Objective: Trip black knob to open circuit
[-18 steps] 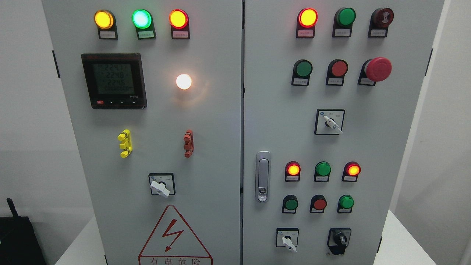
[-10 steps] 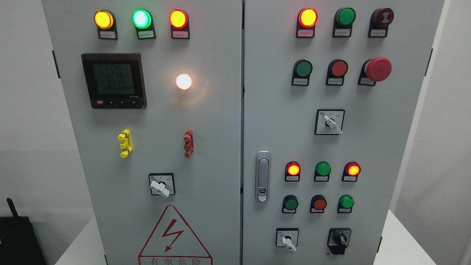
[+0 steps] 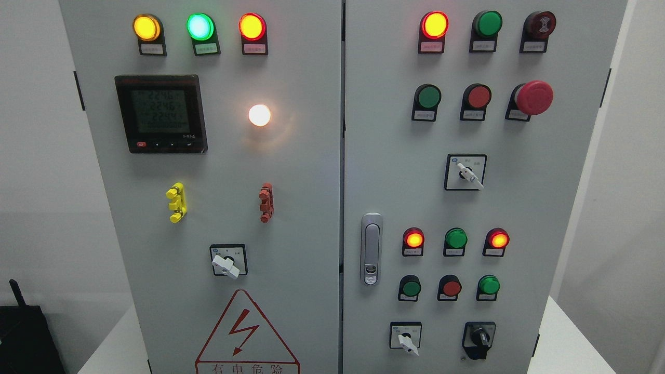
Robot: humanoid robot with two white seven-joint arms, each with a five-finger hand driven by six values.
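A grey, matte-painted steel control cabinet [image 3: 311,171] with two doors fills the head view. From the left: a dark box with a stub antenna [image 3: 23,332], cut off by the frame's corner; a black square meter [image 3: 160,114] whose pale digits are too faint to read; yellow [image 3: 176,202] and red [image 3: 266,202] moulded clips; a white-handled selector [image 3: 227,264]; and a red-bordered lightning warning triangle [image 3: 245,332], its lower edge cropped. Past the centre seam sit a chrome latch handle [image 3: 371,249], rows of round domed lamps and push buttons with illegible labels, and a red mushroom stop button [image 3: 533,97]. The black knob [image 3: 480,338] sits at the right door's lower right corner on a black square plate, its grip standing vertical, long axis up-down. Neither robot hand appears, so their fingers cannot be judged.
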